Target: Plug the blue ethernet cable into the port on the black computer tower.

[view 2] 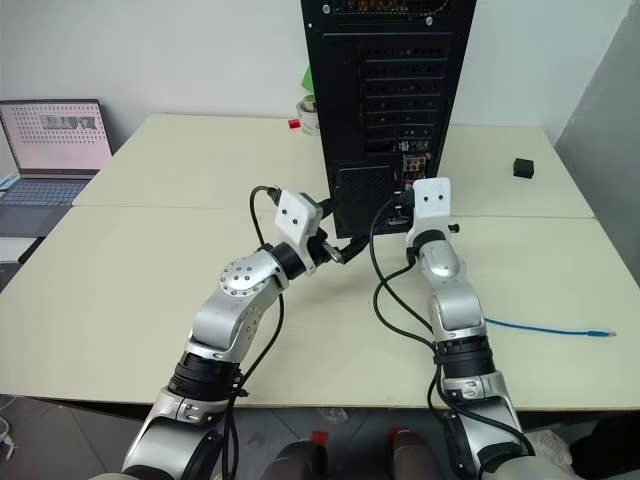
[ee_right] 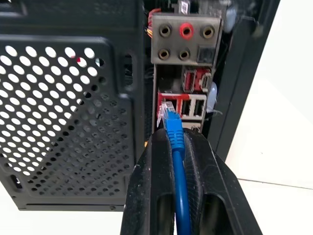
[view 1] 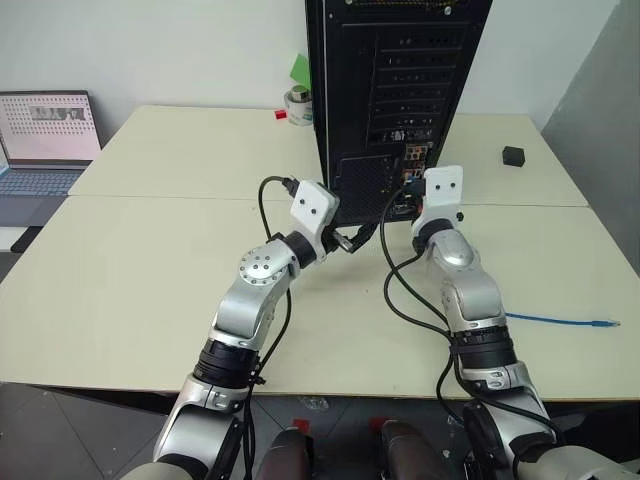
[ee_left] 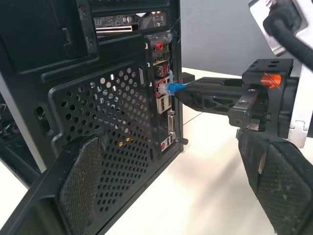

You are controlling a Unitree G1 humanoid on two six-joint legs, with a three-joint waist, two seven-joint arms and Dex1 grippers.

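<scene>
One blue ethernet cable [ee_right: 176,161]: thin bright-blue cord, small clear plug at the tip, pinched between the closed fingers of the right pincer [ee_right: 172,142]. Plug tip right at the port [ee_right: 165,108] on the connector strip of the black computer tower [view 1: 395,90]; cannot tell if seated. Tower upright on the table [view 1: 150,270], rear face with vent grille and slot covers toward the arms. Left pincer [ee_left: 171,196] spread wide, gripping nothing, one finger just beside the grille. Head views add the cable's loose tail [view 1: 560,321] flat on the table at right, small black cube [view 1: 513,155], laptop [view 1: 45,140]. Wrist views add red audio jacks [ee_right: 186,32] above the port.
</scene>
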